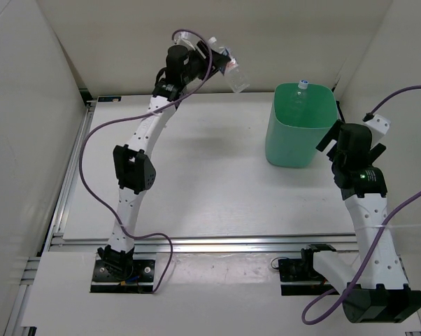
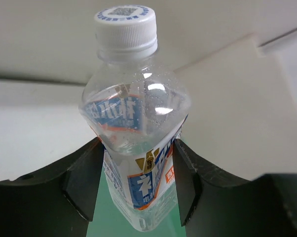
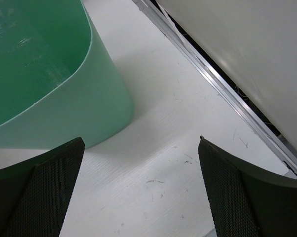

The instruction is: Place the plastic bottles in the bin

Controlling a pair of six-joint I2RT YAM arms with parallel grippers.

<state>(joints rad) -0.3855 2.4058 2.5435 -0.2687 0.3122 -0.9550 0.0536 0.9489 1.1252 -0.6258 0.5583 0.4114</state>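
My left gripper (image 1: 221, 63) is raised high at the back, left of the mint-green bin (image 1: 287, 143). It is shut on a clear bottle (image 2: 138, 123) with a white cap and blue label, which also shows in the top view (image 1: 236, 75). The bin's green shows below the bottle in the left wrist view (image 2: 101, 217). A clear bottle with a white cap (image 1: 301, 94) stands inside the bin. My right gripper (image 1: 329, 143) is open and empty, raised beside the bin's right wall (image 3: 64, 108). The green bottle is out of view.
White walls enclose the table on the left, back and right. A metal rail (image 3: 227, 94) runs along the table's right edge near my right gripper. Purple cables loop from both arms.
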